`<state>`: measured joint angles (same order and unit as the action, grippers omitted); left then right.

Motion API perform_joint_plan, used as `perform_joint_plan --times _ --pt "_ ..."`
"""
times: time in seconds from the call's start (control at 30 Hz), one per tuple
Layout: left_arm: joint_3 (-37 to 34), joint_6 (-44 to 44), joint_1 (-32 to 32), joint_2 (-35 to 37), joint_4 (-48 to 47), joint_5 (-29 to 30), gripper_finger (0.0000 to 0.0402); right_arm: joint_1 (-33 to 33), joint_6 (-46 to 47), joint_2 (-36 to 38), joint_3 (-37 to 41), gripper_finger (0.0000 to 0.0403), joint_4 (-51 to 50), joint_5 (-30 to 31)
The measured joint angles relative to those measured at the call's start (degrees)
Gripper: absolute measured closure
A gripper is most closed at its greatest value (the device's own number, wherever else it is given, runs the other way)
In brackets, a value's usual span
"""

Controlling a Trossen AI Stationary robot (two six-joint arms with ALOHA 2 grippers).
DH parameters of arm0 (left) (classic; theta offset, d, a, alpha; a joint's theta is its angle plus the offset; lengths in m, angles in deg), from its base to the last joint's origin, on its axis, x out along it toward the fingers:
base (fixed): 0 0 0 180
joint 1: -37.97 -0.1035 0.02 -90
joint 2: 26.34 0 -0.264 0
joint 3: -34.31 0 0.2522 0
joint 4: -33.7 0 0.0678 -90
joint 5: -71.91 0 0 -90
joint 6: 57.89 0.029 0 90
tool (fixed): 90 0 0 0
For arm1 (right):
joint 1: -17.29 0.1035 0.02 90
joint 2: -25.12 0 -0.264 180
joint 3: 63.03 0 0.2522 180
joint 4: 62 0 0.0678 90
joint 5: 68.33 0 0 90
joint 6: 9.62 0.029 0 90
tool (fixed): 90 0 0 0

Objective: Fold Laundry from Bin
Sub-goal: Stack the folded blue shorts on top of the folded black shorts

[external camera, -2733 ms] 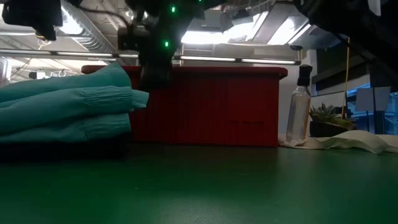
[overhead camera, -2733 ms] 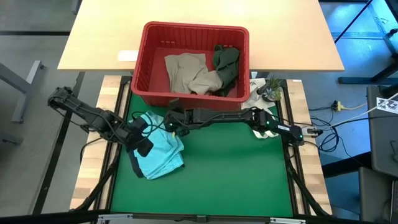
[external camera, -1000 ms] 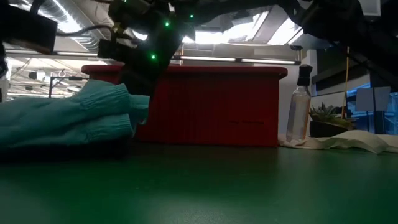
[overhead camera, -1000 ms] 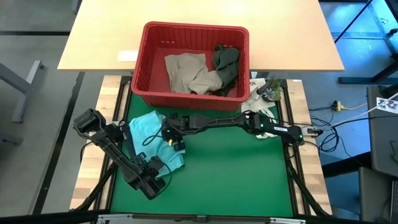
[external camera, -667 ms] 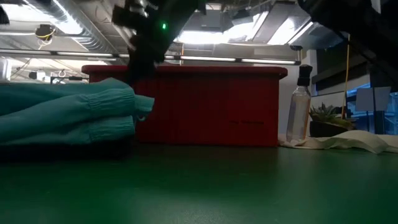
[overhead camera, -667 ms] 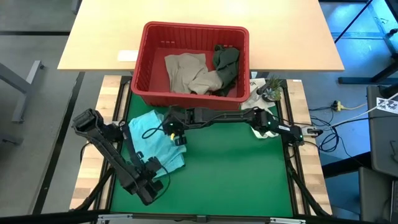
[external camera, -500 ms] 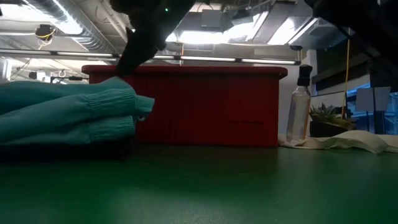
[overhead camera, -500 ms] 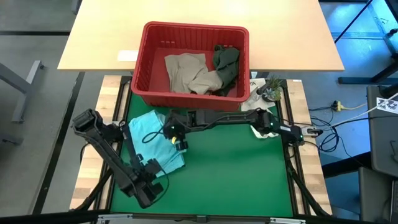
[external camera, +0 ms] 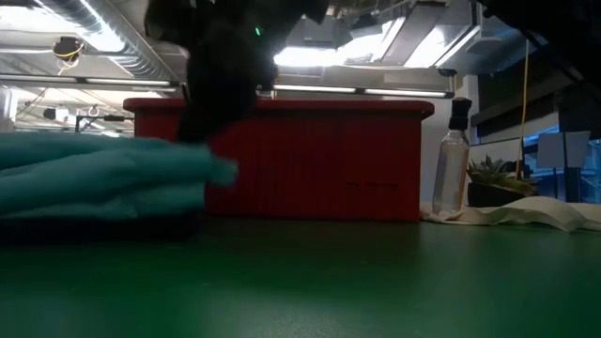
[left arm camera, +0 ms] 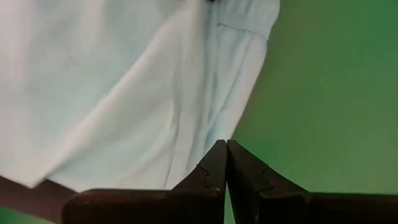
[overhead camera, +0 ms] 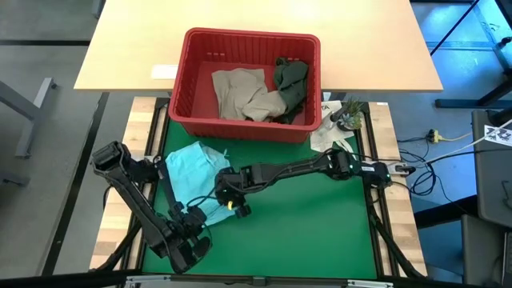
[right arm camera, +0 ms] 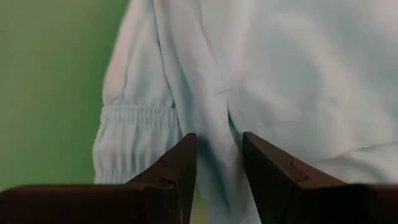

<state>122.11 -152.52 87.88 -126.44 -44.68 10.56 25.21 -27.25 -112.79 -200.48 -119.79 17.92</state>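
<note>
1. Lying folded on the green mat (overhead camera: 304, 224) at centre left of the high view, the light teal garment (overhead camera: 186, 174) is partly covered by both arms; its lower edge is hidden.
2. Right gripper (overhead camera: 232, 204) sits at the garment's lower right corner, jaws partly apart over a fold of teal cloth; whether they pinch it cannot be told.
3. Left gripper (overhead camera: 186, 248) stands at lower left, off the cloth, jaws pressed together, empty.
4. Red bin (overhead camera: 192, 96) at top centre holds a beige-tan garment (overhead camera: 244, 94) and a dark olive garment (overhead camera: 291, 84), heaped.
5. Low view: a dark blurred arm masks the bin's left end.
</note>
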Motion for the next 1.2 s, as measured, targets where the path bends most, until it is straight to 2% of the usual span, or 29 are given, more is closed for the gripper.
perform_joint_plan --times 0.27,0.73,0.97,1.2 --pt "-2.27 -4.35 0.0 -2.86 1.12 -0.26 0.0398 0.09 4.16 -0.02 6.86 0.0272 3.41 -1.2" --pt "-6.99 -8.61 3.14 -5.33 0.16 -14.01 0.0398 0.39 7.27 -0.09 8.56 0.0272 15.57 -1.73" --pt "-3.65 -11.45 5.96 -3.75 -2.78 -10.3 0.0398 0.35 7.32 0.31 5.48 0.0272 13.5 -1.82" --pt "2.02 -11.58 6.66 -0.61 -8.99 -8.74 0.0398 0.34 6.22 1.53 -2.87 0.0272 6.29 -1.84"
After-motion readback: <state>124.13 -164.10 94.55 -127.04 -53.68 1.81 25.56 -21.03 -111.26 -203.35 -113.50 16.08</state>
